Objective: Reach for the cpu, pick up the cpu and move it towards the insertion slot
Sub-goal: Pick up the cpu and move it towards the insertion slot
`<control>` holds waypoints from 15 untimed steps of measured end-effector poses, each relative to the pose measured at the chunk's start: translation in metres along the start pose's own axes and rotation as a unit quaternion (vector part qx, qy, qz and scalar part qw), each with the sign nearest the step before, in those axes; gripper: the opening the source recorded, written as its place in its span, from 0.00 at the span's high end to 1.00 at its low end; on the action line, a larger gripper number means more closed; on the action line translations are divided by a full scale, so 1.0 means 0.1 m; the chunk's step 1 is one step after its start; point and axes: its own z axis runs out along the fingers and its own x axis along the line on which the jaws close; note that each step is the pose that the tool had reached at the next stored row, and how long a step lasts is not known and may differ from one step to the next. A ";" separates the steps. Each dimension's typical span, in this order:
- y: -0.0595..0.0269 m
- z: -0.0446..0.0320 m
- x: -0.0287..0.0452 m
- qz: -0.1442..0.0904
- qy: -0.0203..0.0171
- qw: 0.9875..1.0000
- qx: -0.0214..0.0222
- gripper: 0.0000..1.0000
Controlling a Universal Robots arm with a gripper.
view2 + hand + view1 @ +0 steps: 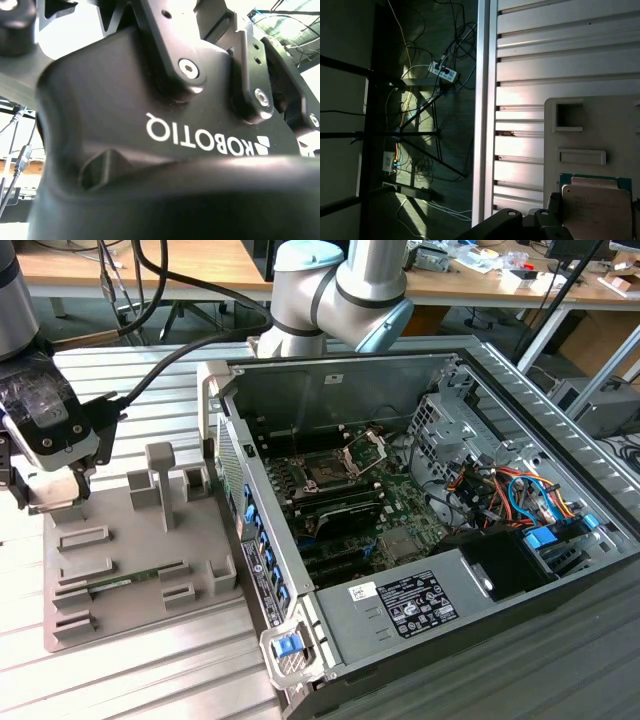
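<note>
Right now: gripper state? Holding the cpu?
Gripper: half open, most likely holding the cpu; it hangs over the grey fixture.

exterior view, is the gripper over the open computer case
No, the gripper hangs over the grey fixture plate at the exterior view's left, apart from the computer case.

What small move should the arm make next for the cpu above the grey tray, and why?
Probably a move to carry the held cpu towards the insertion slot: in the first wrist view it is held above the grey tray, close beside the gripper's dark links, apparently already lifted.
</note>
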 end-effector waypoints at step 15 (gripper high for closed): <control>0.002 -0.046 0.000 0.000 0.000 1.000 0.000 0.45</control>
